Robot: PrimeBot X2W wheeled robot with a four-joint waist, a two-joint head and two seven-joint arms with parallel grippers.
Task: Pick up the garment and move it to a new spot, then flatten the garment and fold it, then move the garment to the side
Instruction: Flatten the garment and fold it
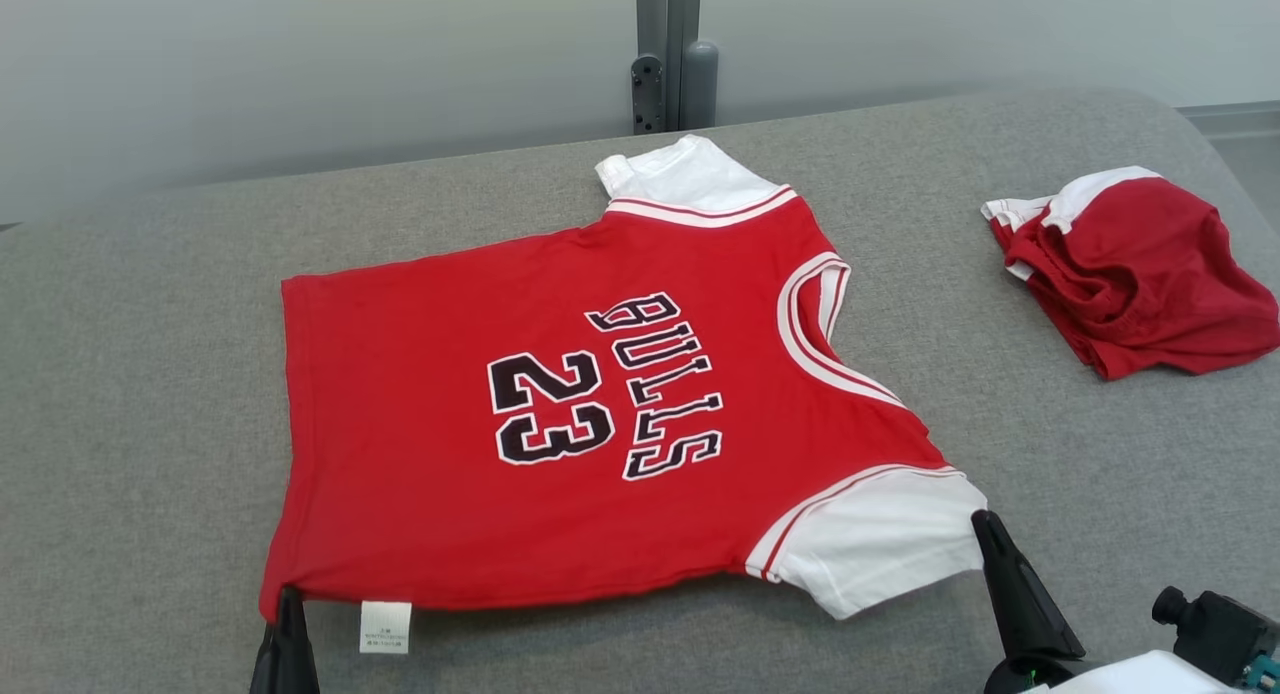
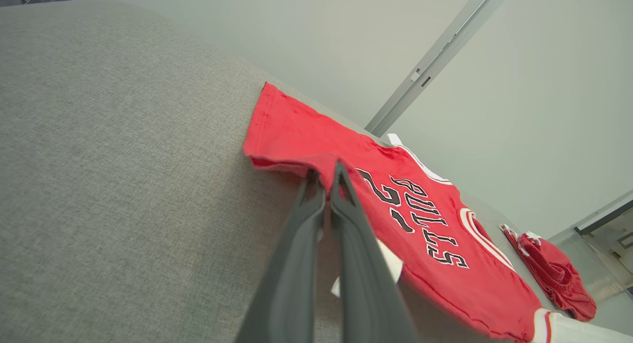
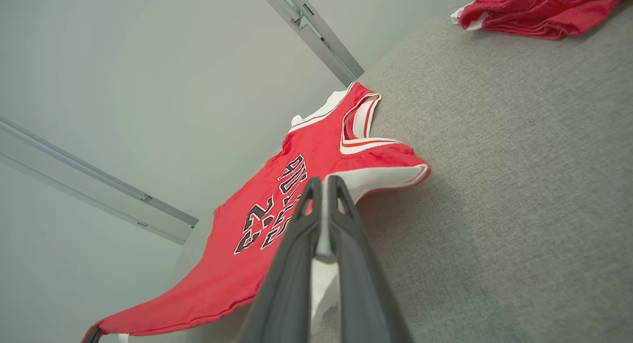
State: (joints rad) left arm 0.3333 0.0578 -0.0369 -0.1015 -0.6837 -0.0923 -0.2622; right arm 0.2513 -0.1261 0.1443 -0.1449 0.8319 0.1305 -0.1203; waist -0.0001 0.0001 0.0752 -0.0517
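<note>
A red jersey (image 1: 560,394) with white sleeves and black "BULLS 23" lettering lies spread flat on the grey table (image 1: 150,374), neck toward the right. My left gripper (image 1: 285,604) is shut on the jersey's near hem corner (image 2: 316,165) at the lower left. At the lower right, my right gripper (image 1: 985,524) is shut on the edge of the near white sleeve (image 3: 381,177). A white care label (image 1: 385,627) sticks out under the hem beside the left gripper. The jersey (image 3: 277,194) sags between the two held corners in the right wrist view.
A second red and white garment (image 1: 1135,269) lies bunched at the table's far right, also seen as a crumpled heap (image 2: 554,274) in the left wrist view. A grey post (image 1: 668,54) stands behind the table's far edge. Bare grey table surrounds the jersey.
</note>
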